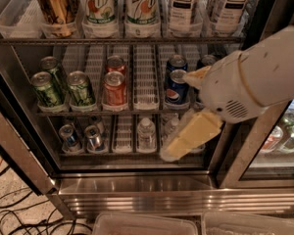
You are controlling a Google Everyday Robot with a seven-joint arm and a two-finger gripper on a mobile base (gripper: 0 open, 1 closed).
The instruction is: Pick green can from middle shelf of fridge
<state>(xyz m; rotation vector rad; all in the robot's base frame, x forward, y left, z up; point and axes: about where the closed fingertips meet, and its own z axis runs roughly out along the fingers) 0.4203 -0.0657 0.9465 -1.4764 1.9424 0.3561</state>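
Three green cans stand at the left of the middle shelf of the fridge: two in front and one behind. Red cans stand one lane to their right, and blue Pepsi cans stand further right. My gripper comes in from the right on a white arm. It is open, and its yellowish fingers are spread in front of the Pepsi lanes. It is well to the right of the green cans, holds nothing, and hides part of the shelf's right end.
The top shelf holds tall bottles and cans in clear trays. The bottom shelf holds small cans and water bottles. A second cooler door is at the right. Cables lie on the floor at the left and plastic bins sit below.
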